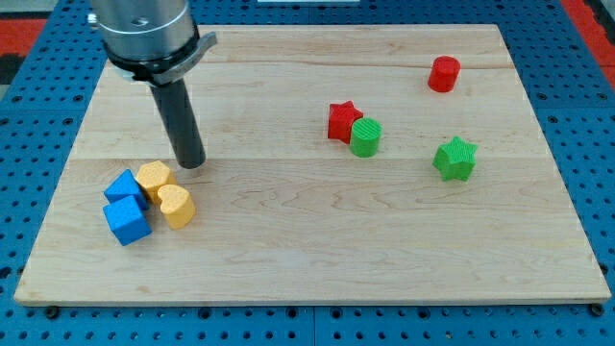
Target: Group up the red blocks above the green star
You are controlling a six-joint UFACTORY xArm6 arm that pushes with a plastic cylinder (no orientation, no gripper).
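Pale wooden board (288, 259) on a blue pegboard bench: at the frame's left my tip (192, 163), the lower end of a straight dark rod with no fingers or jaws to open or close, rests on the wood just above and to the right of a cluster of 4 small plastic blocks. Nearest it sits a yellow rounded block (154, 179), with a yellow heart-shaped block (177, 206) below that and 2 blue blocks, a smaller blue triangular block and a larger blue cube (127, 220), at the cluster's left.

Well apart, across the board, the task's pieces lie untouched. A red star block (341, 120) sits at centre right, touching a green cylinder (366, 137) at its lower right. A red cylinder (444, 74) stands at the upper right, already above the green star block (455, 159), which lies at the right.

By this showing the job has barely begun: 1 red block is roughly placed, while the red star remains to the green star's upper left and must be brought alongside the red cylinder. No containers appear anywhere.
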